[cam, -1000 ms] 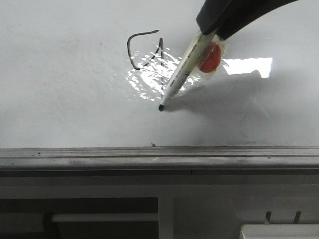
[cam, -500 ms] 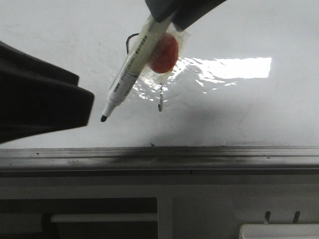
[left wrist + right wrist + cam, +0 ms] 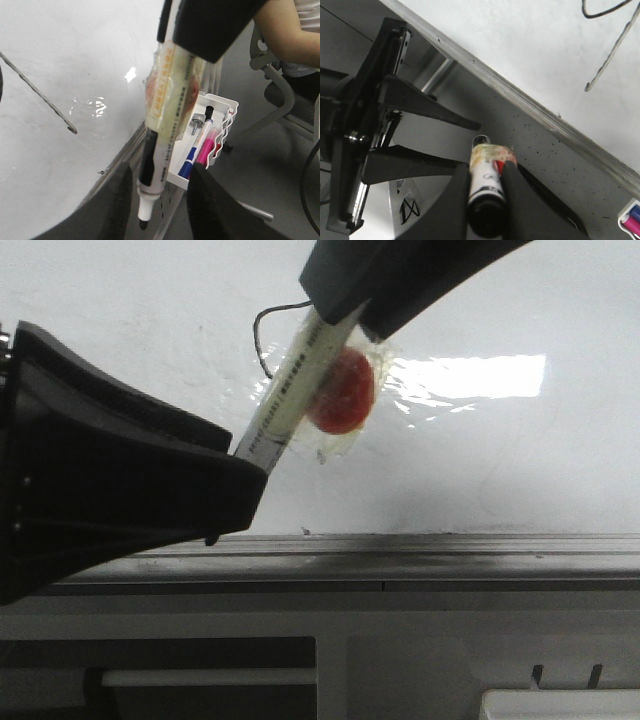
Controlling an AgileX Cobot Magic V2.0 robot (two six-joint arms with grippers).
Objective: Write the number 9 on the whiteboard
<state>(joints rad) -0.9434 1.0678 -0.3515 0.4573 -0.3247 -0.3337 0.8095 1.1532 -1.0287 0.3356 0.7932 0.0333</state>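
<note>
The number 9 [image 3: 262, 338] is drawn in thin dark strokes on the whiteboard [image 3: 120, 300]; the pen hides most of it in the front view. Its stem and hook show in the left wrist view [image 3: 40, 95] and the right wrist view [image 3: 612, 52]. My right gripper [image 3: 340, 302] is shut on the white marker pen [image 3: 295, 380] with a red magnet [image 3: 342, 392], held off the board. My left gripper [image 3: 161, 205] is open, and its fingers [image 3: 120, 200] stand on either side of the pen's tip end [image 3: 145, 200] without touching it.
A grey metal tray ledge [image 3: 430, 555] runs along the board's lower edge. A white wire basket [image 3: 220, 107] with blue and pink markers hangs beside the board. A seated person [image 3: 290, 35] and a chair are beyond it.
The right gripper has carried the pen left and off the board after finishing the stem's hook. The left gripper has come in from the left, and its open fingers now bracket the pen's tip.
</note>
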